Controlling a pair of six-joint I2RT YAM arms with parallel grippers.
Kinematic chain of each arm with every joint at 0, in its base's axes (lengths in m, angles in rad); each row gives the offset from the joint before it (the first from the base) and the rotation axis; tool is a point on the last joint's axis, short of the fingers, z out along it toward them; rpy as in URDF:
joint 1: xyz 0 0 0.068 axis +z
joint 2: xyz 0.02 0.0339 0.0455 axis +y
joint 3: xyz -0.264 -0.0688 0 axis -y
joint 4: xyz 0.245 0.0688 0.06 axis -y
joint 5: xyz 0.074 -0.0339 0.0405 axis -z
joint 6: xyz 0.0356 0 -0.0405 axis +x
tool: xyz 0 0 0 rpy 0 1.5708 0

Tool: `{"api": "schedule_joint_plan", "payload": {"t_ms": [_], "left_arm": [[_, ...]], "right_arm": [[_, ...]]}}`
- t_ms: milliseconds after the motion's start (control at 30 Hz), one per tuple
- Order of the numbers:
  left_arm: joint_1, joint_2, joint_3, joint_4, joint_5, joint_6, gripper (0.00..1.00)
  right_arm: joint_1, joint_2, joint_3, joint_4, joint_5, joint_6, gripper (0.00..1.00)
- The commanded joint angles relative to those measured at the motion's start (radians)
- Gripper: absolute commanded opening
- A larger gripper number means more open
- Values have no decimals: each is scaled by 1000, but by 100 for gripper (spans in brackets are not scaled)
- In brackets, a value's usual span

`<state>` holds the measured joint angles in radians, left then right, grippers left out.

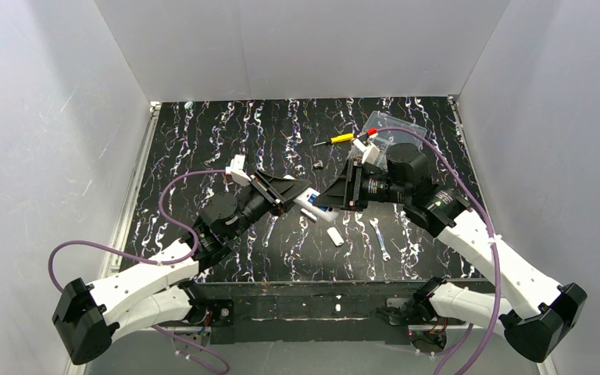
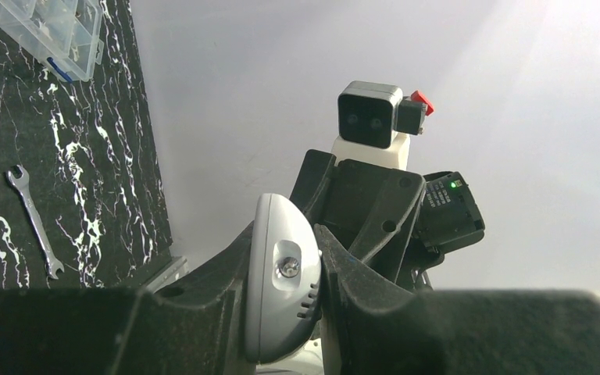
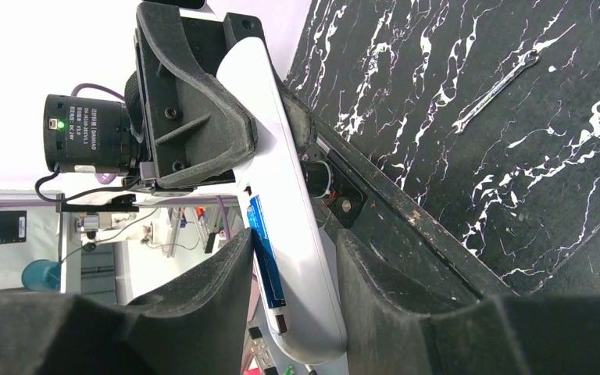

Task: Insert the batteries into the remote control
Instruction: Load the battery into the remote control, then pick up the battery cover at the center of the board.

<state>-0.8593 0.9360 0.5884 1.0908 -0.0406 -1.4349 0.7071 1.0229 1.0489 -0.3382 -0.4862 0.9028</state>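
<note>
left claw (image 2: 283,275) clamped on remote control (image 3: 291,187), lifted over desk (image 1: 203,133) centre | right claw (image 3: 292,244) straddles remote, contact unclear | blue battery (image 3: 264,248) along remote's side | risk: squeezing may skew battery or twist remote loose

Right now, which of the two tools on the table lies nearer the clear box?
The yellow-handled screwdriver, lying just beside the clear box; the silver wrench lies apart from it, toward the near edge.
</note>
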Motion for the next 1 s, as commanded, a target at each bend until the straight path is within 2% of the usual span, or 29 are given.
{"api": "schedule_joint_plan", "payload": {"t_ms": [0,100,167,200,300,433,467,567,600,633,700,800,967], "left_arm": [[-3,-14,34,86,1,19,0],[-3,-16,30,85,1,21,0],[-3,-20,28,84,-1,21,0],[-3,-22,26,83,-1,21,0],[-3,-26,18,84,-5,22,0],[-4,-52,4,56,-10,41,0],[-4,-71,-4,25,-8,51,0],[-3,-163,-46,-135,-22,82,0],[-3,-268,-62,-341,-43,114,0],[-3,-340,-68,-481,-60,137,0],[-2,-426,-69,-636,-90,164,0],[-1,-466,-71,-692,-104,177,0],[-1,-446,-73,-666,-93,164,0]], "right_arm": [[4,3,15,23,-5,-13,30],[4,1,14,16,3,-18,22],[4,0,16,11,10,-22,22],[3,-2,15,10,14,-23,25],[5,-14,8,32,18,-18,51],[-7,-55,5,45,60,-28,74],[-28,-72,21,3,87,-55,76],[-108,-108,68,-164,211,-132,76],[-154,-111,80,-299,330,-187,74],[-155,-85,72,-358,407,-240,72],[-145,-40,14,-388,469,-292,71],[-22,4,-63,-330,611,-311,71],[108,107,-103,-272,725,-308,73]]}}
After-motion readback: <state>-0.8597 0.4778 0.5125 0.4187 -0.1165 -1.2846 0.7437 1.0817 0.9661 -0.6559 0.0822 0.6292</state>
